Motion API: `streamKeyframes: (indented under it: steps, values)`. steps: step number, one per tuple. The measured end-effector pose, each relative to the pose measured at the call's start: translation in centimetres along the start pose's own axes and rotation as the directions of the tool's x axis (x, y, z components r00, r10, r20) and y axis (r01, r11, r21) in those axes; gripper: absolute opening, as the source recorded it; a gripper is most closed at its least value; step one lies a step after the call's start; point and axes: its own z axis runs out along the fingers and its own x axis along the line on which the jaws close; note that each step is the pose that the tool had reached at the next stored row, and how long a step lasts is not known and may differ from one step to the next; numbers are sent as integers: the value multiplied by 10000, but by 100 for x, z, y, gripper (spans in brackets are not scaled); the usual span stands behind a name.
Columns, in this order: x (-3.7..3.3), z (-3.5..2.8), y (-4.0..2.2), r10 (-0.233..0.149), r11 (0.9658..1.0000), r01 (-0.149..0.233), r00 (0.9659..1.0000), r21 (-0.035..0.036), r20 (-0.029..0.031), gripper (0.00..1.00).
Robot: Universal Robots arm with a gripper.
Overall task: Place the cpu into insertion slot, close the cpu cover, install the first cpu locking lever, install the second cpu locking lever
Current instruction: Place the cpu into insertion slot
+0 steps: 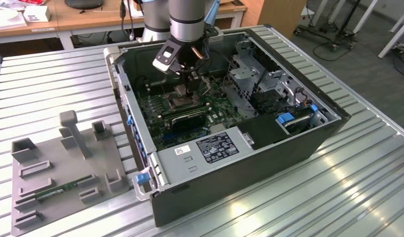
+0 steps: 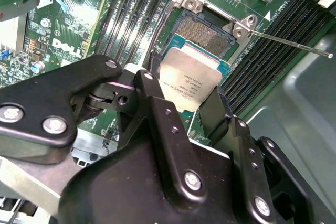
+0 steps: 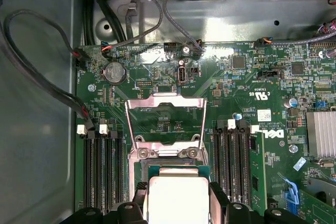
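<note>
My gripper (image 2: pixel 186 92) is shut on the cpu (image 2: pixel 191 80), a flat silvery square gripped by two opposite edges between black fingers (image 2: pixel 220 111). The cpu hangs low over the near part of the open insertion slot (image 2: pixel 202 32), whose pin field shows beyond it. I cannot tell whether they touch. In the first wrist view the cpu (image 3: pixel 177 195) sits between the fingers just before the cpu cover (image 3: pixel 130 121), a silvery frame swung open. A thin locking lever (image 2: pixel 294 44) sticks out beside the slot. In the exterior view the gripper (image 1: pixel 182 91) reaches down inside the computer case (image 1: pixel 254 163).
Black memory slots (image 3: pixel 102 166) flank the insertion slot on both sides. Cables (image 3: pixel 47 77) run along the case wall. A drive cage (image 1: pixel 254 74) and power supply (image 1: pixel 211 148) crowd the case. A grey fixture (image 1: pixel 63 168) holding a green memory stick (image 1: pixel 60 190) lies at the exterior view's left.
</note>
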Motion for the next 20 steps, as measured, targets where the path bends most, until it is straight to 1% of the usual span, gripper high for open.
streamKeyframes:
  steps: [3,13,20]
  values:
    - [0,1,0,0,10000,0,10000,0,0,54]
    - [0,33,-3,1,10000,-1,10000,-1,-1,54]
    - [28,59,-12,0,10000,0,10000,-1,-2,54]
